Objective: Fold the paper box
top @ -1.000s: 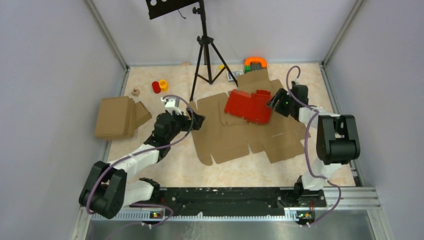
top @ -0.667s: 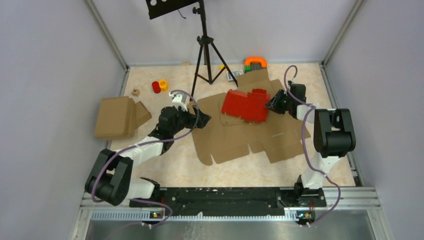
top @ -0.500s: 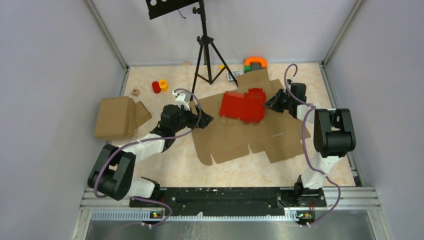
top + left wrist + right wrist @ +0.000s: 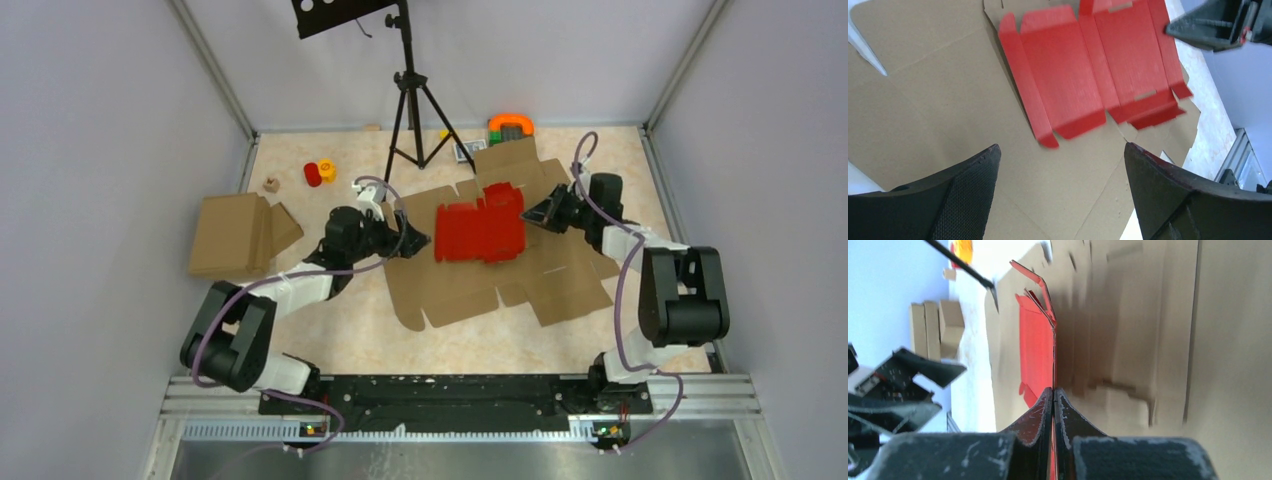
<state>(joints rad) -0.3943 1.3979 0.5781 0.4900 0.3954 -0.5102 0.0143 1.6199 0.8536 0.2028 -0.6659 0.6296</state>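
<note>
The paper box [image 4: 480, 232] is a bright red flapped cut-out held up by its right edge above a large brown cardboard sheet [image 4: 470, 285]. My right gripper [image 4: 532, 215] is shut on the red card's right edge. In the right wrist view the card [image 4: 1035, 347] runs edge-on between the closed fingertips [image 4: 1053, 390]. My left gripper [image 4: 420, 241] stands open just left of the cut-out, nothing between its fingers. The left wrist view shows the red cut-out [image 4: 1088, 70] beyond the wide-open fingers [image 4: 1062, 147], with the right gripper [image 4: 1218, 30] at the top right.
A folded brown cardboard box [image 4: 235, 235] lies at the left. A black tripod [image 4: 410, 110] stands behind the sheet. Small red and yellow items [image 4: 320, 172], a wooden block [image 4: 271, 184] and an orange-green toy [image 4: 510, 125] sit along the back.
The right gripper closed on the red card's right edge. The card was lifted by that edge and shifted left. The left arm reached further right toward it, still open.
</note>
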